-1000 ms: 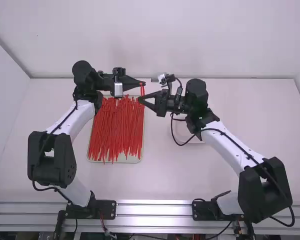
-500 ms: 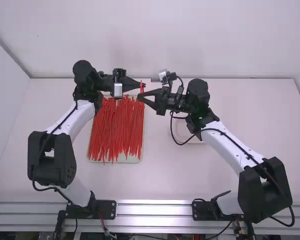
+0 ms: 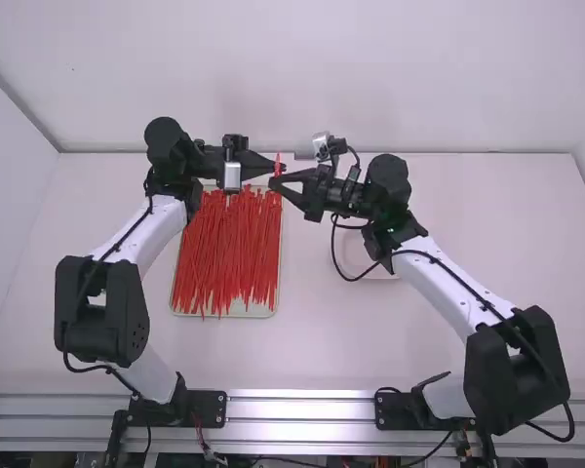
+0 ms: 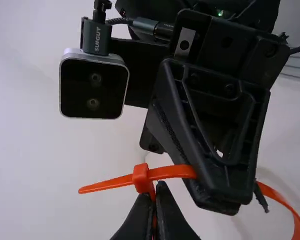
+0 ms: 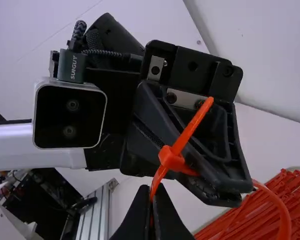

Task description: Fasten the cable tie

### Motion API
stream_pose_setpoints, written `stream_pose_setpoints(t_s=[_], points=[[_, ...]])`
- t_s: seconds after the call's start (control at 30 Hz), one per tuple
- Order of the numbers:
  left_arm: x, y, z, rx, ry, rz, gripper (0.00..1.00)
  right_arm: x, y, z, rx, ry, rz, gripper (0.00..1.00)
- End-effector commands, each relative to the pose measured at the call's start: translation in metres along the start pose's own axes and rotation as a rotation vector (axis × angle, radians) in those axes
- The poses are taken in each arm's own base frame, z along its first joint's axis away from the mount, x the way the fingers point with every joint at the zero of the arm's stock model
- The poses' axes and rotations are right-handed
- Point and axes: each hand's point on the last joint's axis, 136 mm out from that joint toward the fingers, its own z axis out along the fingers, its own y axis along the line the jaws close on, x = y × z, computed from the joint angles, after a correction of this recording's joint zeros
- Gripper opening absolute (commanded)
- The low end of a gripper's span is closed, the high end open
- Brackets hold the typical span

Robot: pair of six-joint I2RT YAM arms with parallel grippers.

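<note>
White table (image 3: 487, 214) below, the left gripper (image 4: 154, 210) and right gripper (image 5: 151, 210) each pinch tight on the threaded cable tie (image 4: 140, 178) above the one-o'clock corner of the tray (image 3: 265, 314); cinching seems in hand, next needing a steady opposing pull.

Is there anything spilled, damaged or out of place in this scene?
Nothing stands out. The left gripper and right gripper pinch one looped tie near the far end of the tray. The spare ties lie piled on it.

White table (image 3: 487, 214); beige tray (image 3: 277, 273) left of middle; metal rail (image 3: 292, 407).
</note>
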Motion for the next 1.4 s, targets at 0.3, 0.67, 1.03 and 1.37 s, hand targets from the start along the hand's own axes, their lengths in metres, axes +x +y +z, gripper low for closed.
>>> stream_pose_setpoints(t_s=[0.3,0.67,1.03,1.37], points=[[-0.011,-0.001,0.005,0.034,-0.025,0.02,0.02,-0.02,-0.006,-0.012,0.015,-0.063,-0.013,0.0],[-0.013,-0.004,0.013,0.049,-0.04,0.003,0.02,-0.024,-0.007,-0.012,0.026,-0.079,-0.023,0.0],[-0.013,-0.005,0.015,0.053,-0.043,-0.007,0.02,-0.028,-0.009,-0.016,0.03,-0.093,-0.037,0.0],[-0.01,-0.009,0.015,0.053,-0.043,-0.01,0.02,-0.03,-0.013,-0.021,0.036,-0.092,-0.036,0.0]])
